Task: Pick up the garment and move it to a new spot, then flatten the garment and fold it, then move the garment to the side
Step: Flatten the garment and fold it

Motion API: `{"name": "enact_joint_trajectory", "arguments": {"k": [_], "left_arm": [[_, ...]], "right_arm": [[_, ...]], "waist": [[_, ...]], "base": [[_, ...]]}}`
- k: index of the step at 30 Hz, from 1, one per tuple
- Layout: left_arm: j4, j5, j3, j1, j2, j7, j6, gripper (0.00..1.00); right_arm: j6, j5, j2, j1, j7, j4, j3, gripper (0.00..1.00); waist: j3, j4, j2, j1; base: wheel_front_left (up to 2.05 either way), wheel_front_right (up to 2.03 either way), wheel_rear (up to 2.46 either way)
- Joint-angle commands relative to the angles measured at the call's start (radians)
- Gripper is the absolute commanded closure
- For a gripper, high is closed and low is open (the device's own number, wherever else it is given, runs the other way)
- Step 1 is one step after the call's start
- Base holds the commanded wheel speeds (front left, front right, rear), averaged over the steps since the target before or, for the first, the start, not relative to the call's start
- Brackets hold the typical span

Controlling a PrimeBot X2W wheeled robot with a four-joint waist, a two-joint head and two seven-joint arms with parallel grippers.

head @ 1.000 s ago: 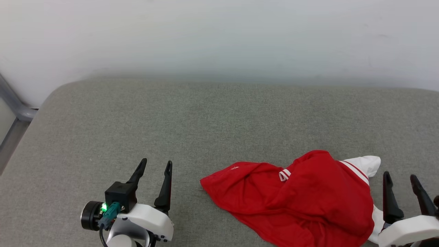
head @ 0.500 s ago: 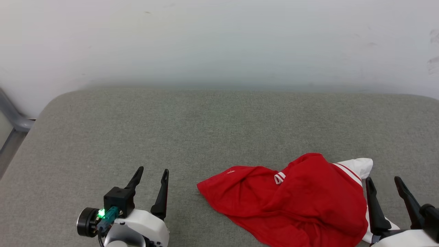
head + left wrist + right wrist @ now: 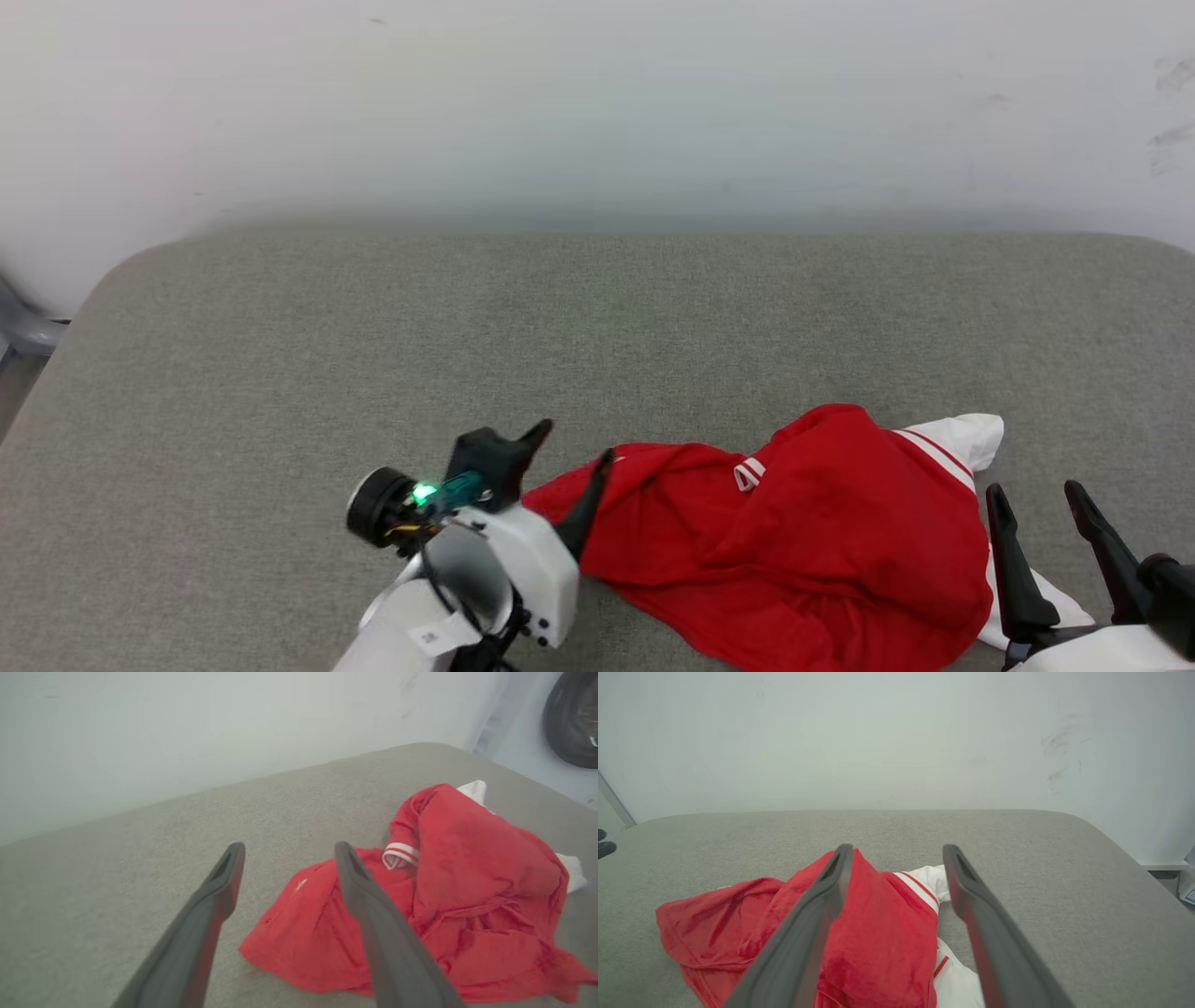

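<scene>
The red jersey T-shirt (image 3: 803, 541) lies crumpled on the grey cushion (image 3: 373, 327), so the left pincer (image 3: 576, 444), spread, hovers at its hem corner, seemingly to seize it, while the right pincer (image 3: 1033, 491), also spread, hovers beside the white sleeve (image 3: 966, 437).

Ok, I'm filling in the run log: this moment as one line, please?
shirt: crumpled on grey cushion, not held | left gripper: open, at its left edge | right gripper: open, beside white sleeve | stage: pre-grasp

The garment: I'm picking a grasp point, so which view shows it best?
The head view: the garment lies sharp from above, hem to white sleeve, only its near edge cropped. The left wrist view has one finger across it; the right wrist view, both fingers.
</scene>
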Motion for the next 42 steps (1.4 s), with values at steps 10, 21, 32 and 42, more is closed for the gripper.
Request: {"name": "enact_joint_trajectory", "arguments": {"k": [10,21,32,42], "left_arm": [[0.044,-0.116,-0.280,-0.228,0.075,0.259,-0.012,0.00],[0.184,-0.264,-0.598,-0.396,0.256,0.460,-0.013,0.00],[0.221,-0.401,-0.715,-0.463,0.326,0.399,-0.011,1.00],[0.135,-0.460,-0.578,-0.419,0.332,0.189,0.110,1.00]], "right_arm": [[0.000,0.004,0.001,-0.085,-0.002,-0.029,0.039,0.00],[0.000,0.034,0.001,-0.154,-0.052,0.021,0.078,0.00],[0.000,0.042,0.001,-0.172,-0.069,0.067,0.072,0.00],[0.000,0.035,0.001,-0.141,-0.042,0.082,0.051,0.00]], "waist": [[0.143,-0.076,0.0000,0.0000],[0.269,-0.138,0.0000,0.0000],[0.259,-0.123,0.0000,0.0000],[0.176,-0.054,0.0000,0.0000]], "base": [[0.00,0.00,0.00],[0.00,0.00,0.00],[0.00,0.00,0.00],[0.00,0.00,0.00]]}}
